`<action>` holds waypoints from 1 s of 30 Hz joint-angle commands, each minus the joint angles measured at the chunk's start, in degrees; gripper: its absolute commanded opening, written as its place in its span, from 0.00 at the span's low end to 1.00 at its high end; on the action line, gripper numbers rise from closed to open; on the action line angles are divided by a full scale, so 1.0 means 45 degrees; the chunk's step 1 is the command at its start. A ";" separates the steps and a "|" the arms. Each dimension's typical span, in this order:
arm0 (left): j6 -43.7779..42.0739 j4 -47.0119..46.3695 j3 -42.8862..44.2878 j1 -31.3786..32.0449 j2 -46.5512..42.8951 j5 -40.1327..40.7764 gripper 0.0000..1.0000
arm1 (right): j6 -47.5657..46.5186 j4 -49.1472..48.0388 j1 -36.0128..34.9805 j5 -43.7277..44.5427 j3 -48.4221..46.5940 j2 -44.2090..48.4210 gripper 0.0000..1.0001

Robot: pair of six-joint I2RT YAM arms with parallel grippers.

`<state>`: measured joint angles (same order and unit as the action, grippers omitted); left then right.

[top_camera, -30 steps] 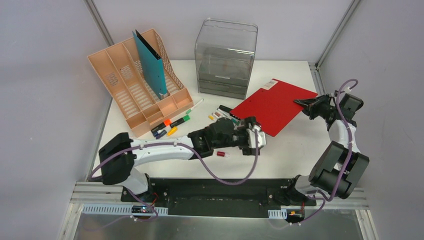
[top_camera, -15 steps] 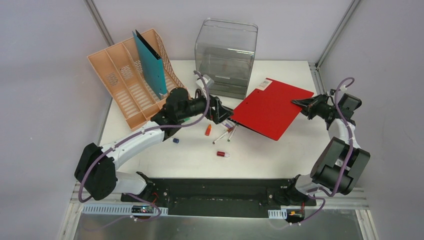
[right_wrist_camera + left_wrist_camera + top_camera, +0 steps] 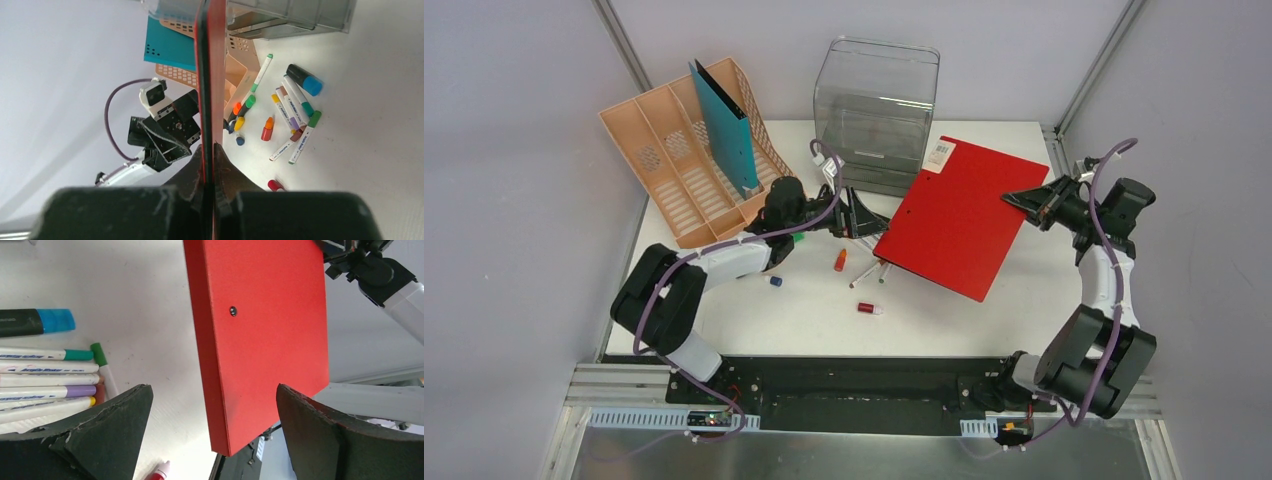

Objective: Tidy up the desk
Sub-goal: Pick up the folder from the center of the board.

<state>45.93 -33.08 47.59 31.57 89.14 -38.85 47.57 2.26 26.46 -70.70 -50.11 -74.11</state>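
The white worktop (image 3: pixel 804 320) is lying ahead of both arm bases; the red folder (image 3: pixel 954 225) is tilting up off it, its edge clamped in the right pincer (image 3: pixel 1022 203); the left pincer (image 3: pixel 856 215) is gaping wide beside loose markers (image 3: pixel 871 268).

Plain pale-lilac wall panels (image 3: pixel 514 250) enclose the white bench (image 3: pixel 794 325) on three sides, joined by aluminium corner posts (image 3: pixel 1102 62). A brushed metal sheet (image 3: pixel 854 455) lies below the near edge, under even light.
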 commanded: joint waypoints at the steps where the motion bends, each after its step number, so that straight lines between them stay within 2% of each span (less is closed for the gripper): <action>1: 0.0922 -0.2020 0.0550 0.0126 0.0468 -0.1112 0.97 | -0.0622 -0.1130 -0.0061 -0.1192 -0.0319 0.1395 0.00; 5: 0.0940 -0.3147 0.0668 0.0376 0.1055 -0.1384 0.94 | -0.1767 -0.0816 -0.0245 -0.1538 -0.0498 0.1801 0.00; 8: 0.0347 -0.3125 0.0831 0.0459 0.1143 -0.1268 0.92 | -0.2865 -0.0418 -0.0462 -0.1733 -0.0831 0.1683 0.00; 12: -0.0435 -0.2701 0.1035 0.0465 0.1147 -0.1043 0.92 | -0.4885 0.1659 -0.0757 -0.1582 -0.1559 0.1304 0.00; 17: -0.1243 -0.2651 0.1078 0.0474 0.1302 -0.0767 0.90 | -0.9577 0.4298 -0.1021 -0.1007 -0.2651 0.1170 0.00; 21: -0.2162 -0.2845 0.1142 0.0665 0.1633 -0.0781 0.88 | -1.2733 0.4389 -0.1056 -0.1456 -0.2577 0.1094 0.00; 26: -0.3928 -0.2825 0.1061 0.1166 0.1893 -0.0526 0.88 | -1.6361 0.4902 -0.1055 -0.3081 -0.2168 0.0978 0.00; 30: -0.5909 -0.2864 0.0869 0.1728 0.1908 -0.0134 0.89 | -2.1384 0.8070 -0.1037 -0.3901 -0.2115 0.1101 0.00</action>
<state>31.48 -42.83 50.89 36.88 97.89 -41.50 -22.06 26.70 21.98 -79.18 -59.13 -70.17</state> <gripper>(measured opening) 0.884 0.028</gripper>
